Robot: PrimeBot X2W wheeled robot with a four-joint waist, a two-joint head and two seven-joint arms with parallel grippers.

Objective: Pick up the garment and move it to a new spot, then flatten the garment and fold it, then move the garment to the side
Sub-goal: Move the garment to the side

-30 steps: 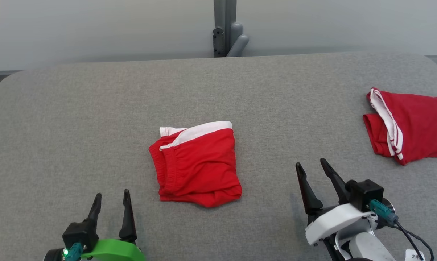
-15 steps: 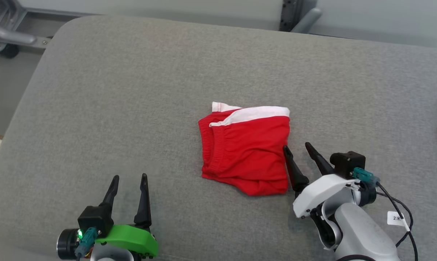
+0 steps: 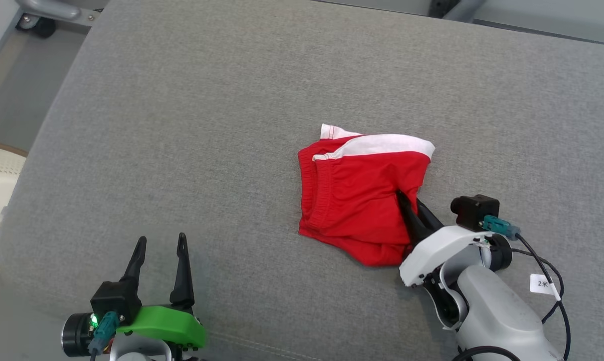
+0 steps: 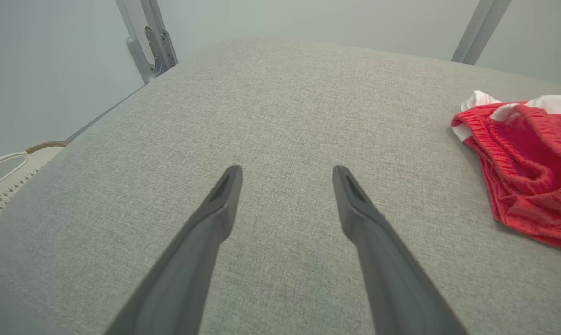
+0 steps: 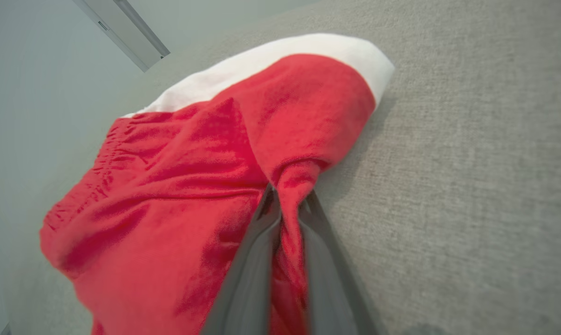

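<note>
Plainly, garment pinched between right fingers.

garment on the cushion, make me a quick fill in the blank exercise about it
The right hand is shut on a fold of the ___ garment.
The left hand stands ___ and empty.
The band along the garment's far edge is ___.
Missing: red; open; white.
</note>
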